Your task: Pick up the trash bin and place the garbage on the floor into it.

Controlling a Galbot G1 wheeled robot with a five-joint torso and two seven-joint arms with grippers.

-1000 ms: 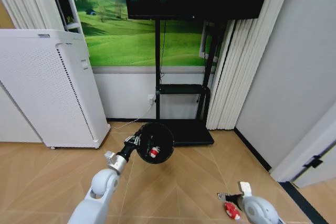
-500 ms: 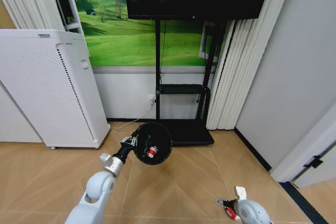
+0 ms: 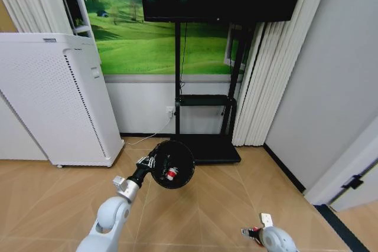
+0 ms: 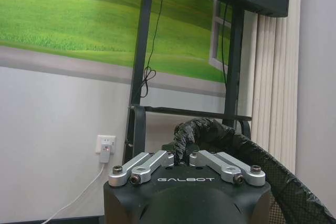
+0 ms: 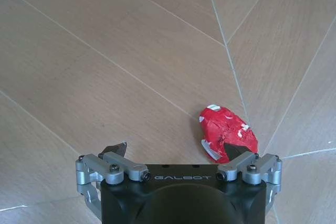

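Observation:
My left gripper (image 3: 147, 162) is shut on the rim of the black trash bin (image 3: 172, 164) and holds it off the floor, tilted so its mouth faces me. A red-and-white piece of garbage (image 3: 172, 173) lies inside. In the left wrist view the fingers (image 4: 157, 159) clamp the bin's bag-lined rim (image 4: 202, 129). My right gripper (image 3: 255, 232) is low at the front right. Seen from the right wrist, this gripper (image 5: 176, 151) stands open just above the wooden floor, with a crumpled red packet (image 5: 227, 131) lying right by one fingertip (image 5: 235, 154).
A tall white perforated appliance (image 3: 56, 98) stands at the left. A black TV stand (image 3: 204, 146) with a floor base sits behind the bin, a cable running to a wall socket (image 4: 105, 147). Curtains (image 3: 260, 81) and a wall close the right side.
My right arm has sunk lower toward the floor and now covers the red packet in the head view. The left arm with the bin has shifted only slightly.

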